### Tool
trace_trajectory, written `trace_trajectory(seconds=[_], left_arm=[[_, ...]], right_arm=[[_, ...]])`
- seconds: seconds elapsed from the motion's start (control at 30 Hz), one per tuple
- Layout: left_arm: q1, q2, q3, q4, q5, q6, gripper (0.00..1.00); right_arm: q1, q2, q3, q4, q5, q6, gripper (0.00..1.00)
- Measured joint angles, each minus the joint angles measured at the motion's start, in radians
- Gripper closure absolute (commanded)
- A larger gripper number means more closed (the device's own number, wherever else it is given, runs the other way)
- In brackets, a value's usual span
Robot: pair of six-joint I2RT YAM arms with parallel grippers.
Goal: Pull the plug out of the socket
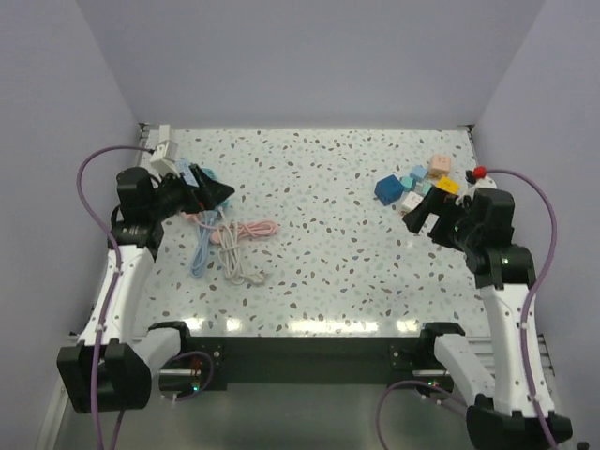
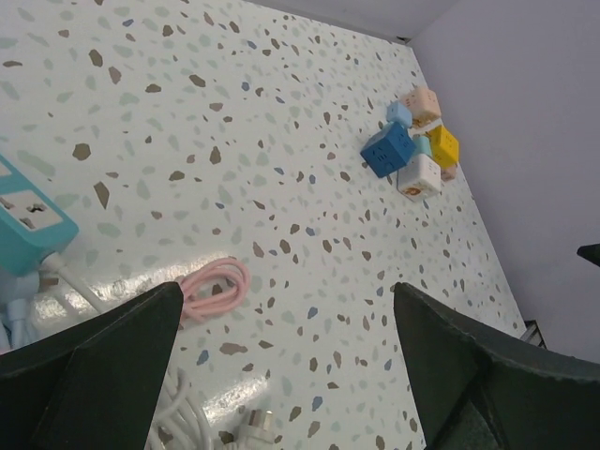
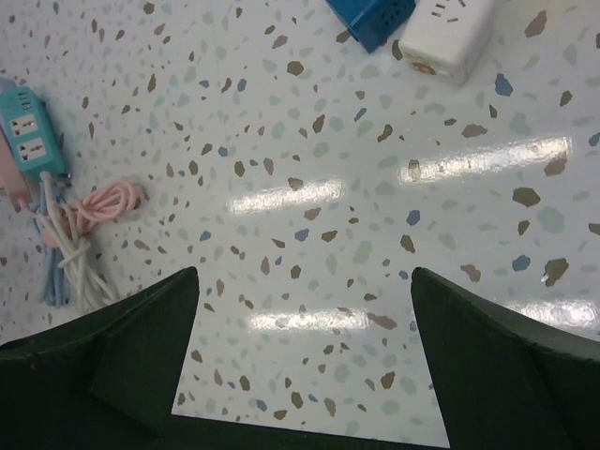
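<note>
A teal power strip (image 2: pixel 28 220) lies at the left of the table, and the sockets I can see on it are empty. It also shows in the right wrist view as the teal strip (image 3: pixel 33 141). A white plug (image 2: pixel 253 427) lies loose on the table with its prongs bare, apart from the strip, beside its coiled white cable (image 1: pixel 246 267). My left gripper (image 2: pixel 288 291) hangs open high above the table with nothing between its fingers. My right gripper (image 3: pixel 305 274) is open too, over bare table, near the cube sockets (image 1: pixel 422 183).
A pink cable coil (image 2: pixel 211 286) and a blue cable (image 1: pixel 200 251) lie tangled with the white one. A white adapter (image 1: pixel 165 150) sits in the far left corner. The blue cube (image 3: pixel 370 14) and white cube (image 3: pixel 445 33) belong to the right-hand cluster. Walls close three sides.
</note>
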Motion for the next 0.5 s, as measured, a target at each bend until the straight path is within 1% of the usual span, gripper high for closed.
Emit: trace_trajectory(seconds=[0.13, 0.27, 0.37, 0.5], left_arm=[[-0.026, -0.129, -0.121, 0.028, 0.019, -0.026, 0.0], [-0.042, -0.172, -0.167, 0.015, 0.031, -0.033, 0.0], [-0.045, -0.182, -0.17, 0.009, 0.037, -0.032, 0.0], [-0.052, -0.198, -0.17, -0.001, 0.048, -0.026, 0.0]], right_arm=[[0.01, -0.175, 0.0, -0.082, 0.051, 0.008, 0.01], [0.01, -0.296, 0.021, -0.175, 0.108, 0.023, 0.01], [0.026, -0.336, 0.032, -0.217, 0.126, 0.032, 0.01], [0.069, -0.337, 0.039, -0.267, 0.146, 0.042, 0.02]])
